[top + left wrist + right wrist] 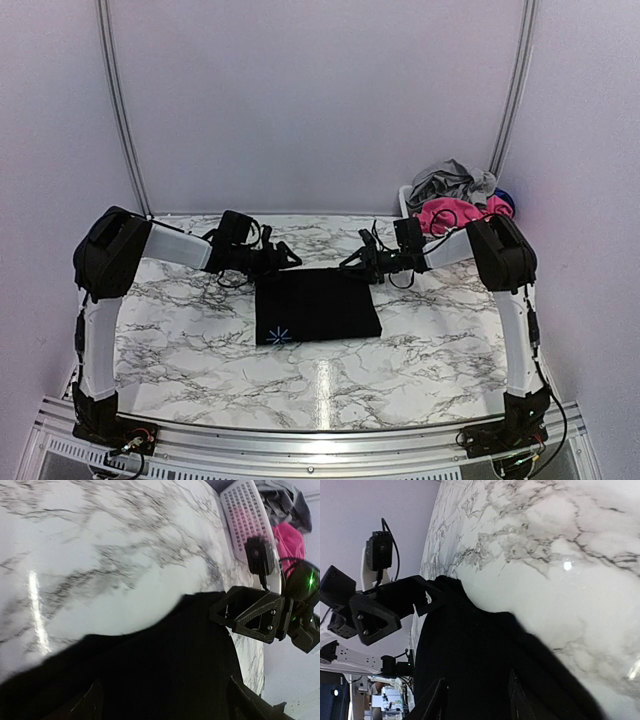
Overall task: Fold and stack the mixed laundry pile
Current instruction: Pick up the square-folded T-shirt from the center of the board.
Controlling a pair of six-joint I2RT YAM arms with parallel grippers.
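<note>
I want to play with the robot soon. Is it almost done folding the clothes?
Not nearly. One black cloth lies folded flat on the table. The left fingers and right fingers are open over its far edge, holding nothing. The grey piece, the pink piece and the blue piece sit in the basket, unfolded.

Black cloth [316, 305] lies folded flat and square in the middle, tiny blue star mark showing, with grey trousers [450, 180], pink piece [445, 213] and dark blue piece [505, 200] heaped far-right.
</note>
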